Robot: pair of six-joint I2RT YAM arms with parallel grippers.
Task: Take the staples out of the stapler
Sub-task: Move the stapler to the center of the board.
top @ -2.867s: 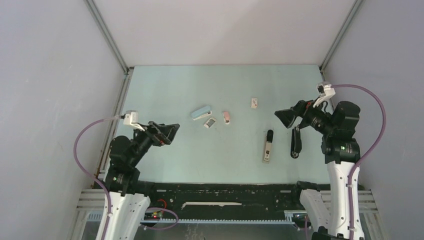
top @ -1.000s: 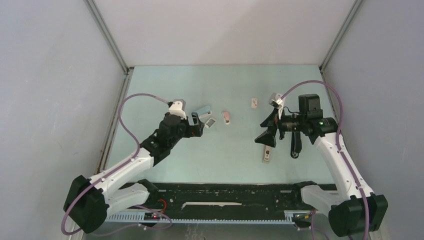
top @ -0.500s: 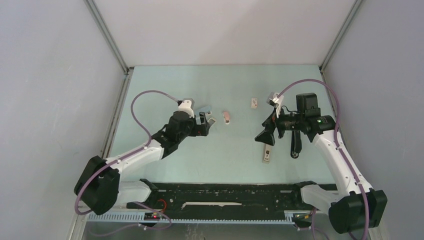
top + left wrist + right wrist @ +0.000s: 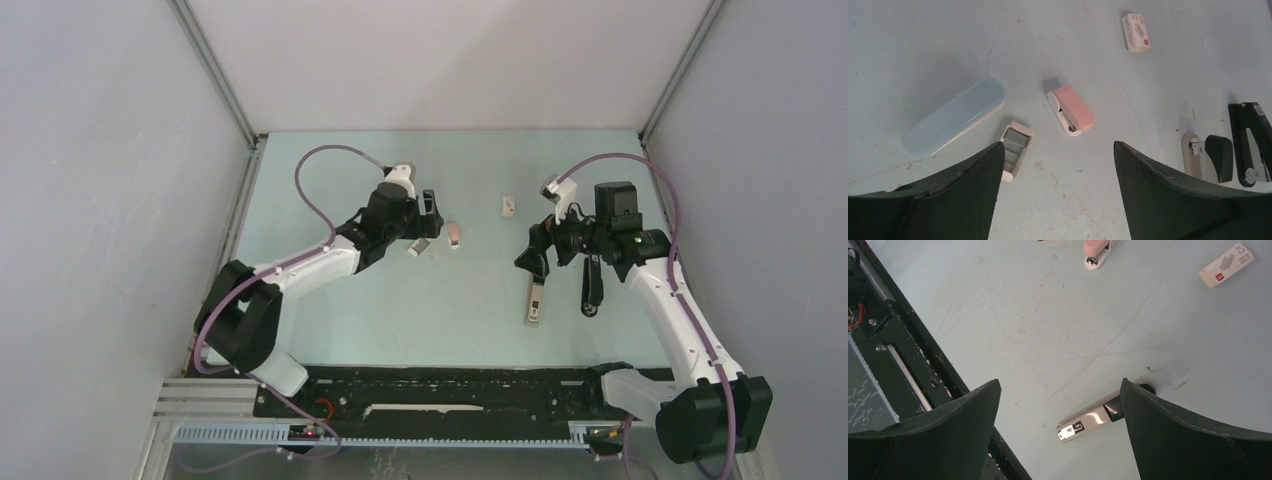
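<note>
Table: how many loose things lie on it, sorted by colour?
Pale blue: 1, long rounded pale blue plastic case
Pink: 1, small pink stapler
White: 1, small white cardboard box
Beige: 1, small ribbed beige tray
Cream and black: 1, long cream-and-black stapler
Black: 1, black metal stapler
Total: 6

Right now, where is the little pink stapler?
In the top external view the pink stapler lies near the middle of the table, just right of the small grey tray, with the little white box farther back and right.
</note>
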